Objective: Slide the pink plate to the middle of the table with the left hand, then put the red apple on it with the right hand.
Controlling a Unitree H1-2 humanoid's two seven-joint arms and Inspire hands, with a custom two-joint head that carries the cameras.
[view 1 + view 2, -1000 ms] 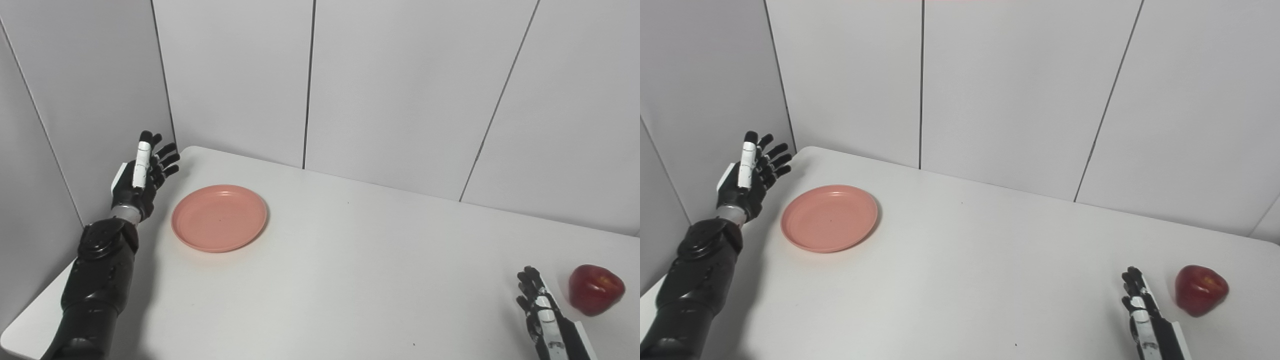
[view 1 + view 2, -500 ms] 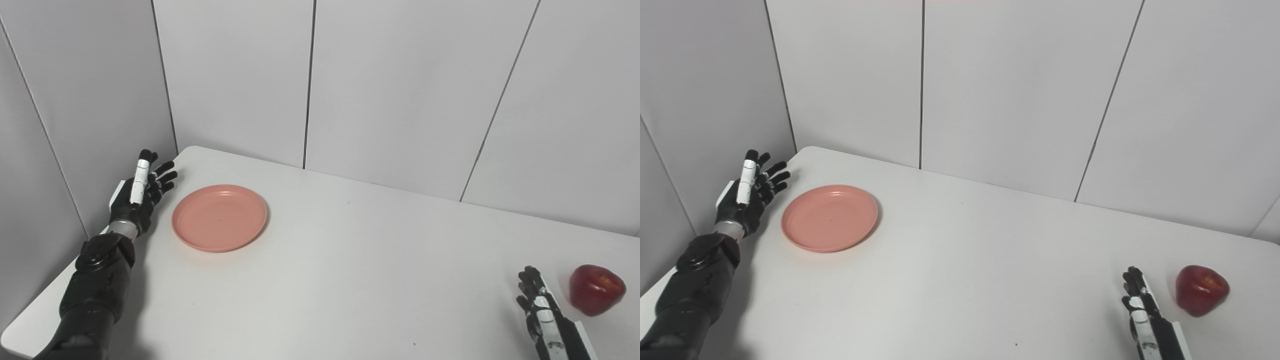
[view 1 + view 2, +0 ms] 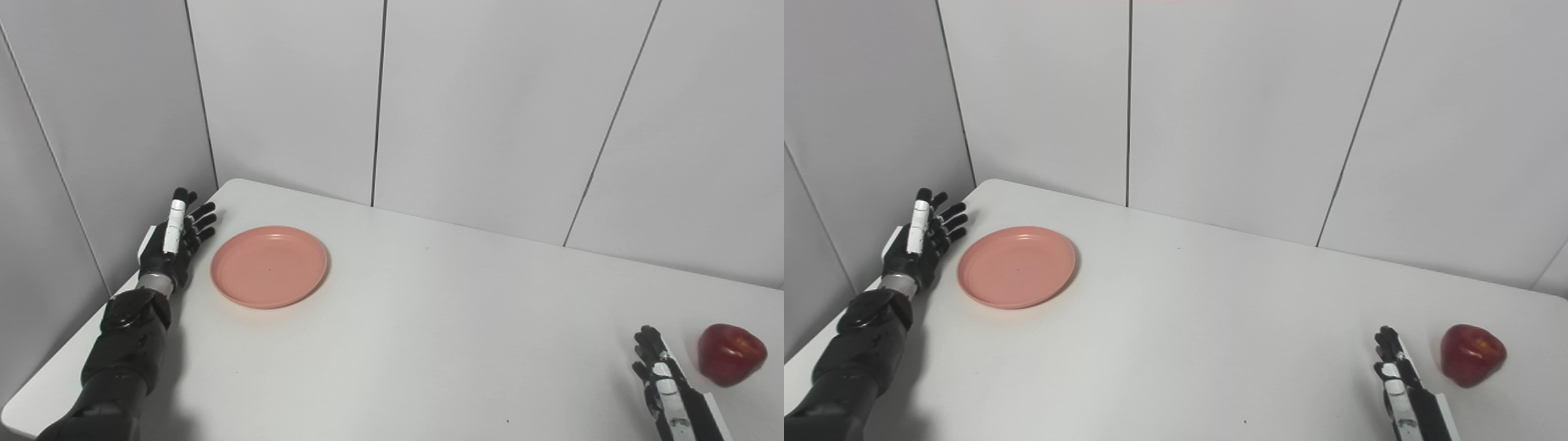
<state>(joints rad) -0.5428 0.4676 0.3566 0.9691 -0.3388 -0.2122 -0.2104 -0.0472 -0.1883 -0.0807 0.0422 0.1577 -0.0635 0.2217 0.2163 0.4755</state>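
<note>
A pink plate (image 3: pixel 268 266) lies empty on the white table (image 3: pixel 429 331), toward its far left corner. Just left of the plate stands my left hand (image 3: pixel 173 242), open with its fingers spread, apart from the rim by a small gap and low over the table's left edge. Near the right front sits a red apple (image 3: pixel 731 354) on the table. My right hand (image 3: pixel 660 381) rests open beside it, a short way to its left, fingers pointing away from me and holding nothing.
Grey wall panels (image 3: pixel 490 110) close the table off at the back and on the left. The table's left edge (image 3: pixel 67 361) runs close under my left forearm (image 3: pixel 119 361).
My left hand has come down a little beside the plate's left rim. The plate, the apple and my right hand have stayed where they were.
</note>
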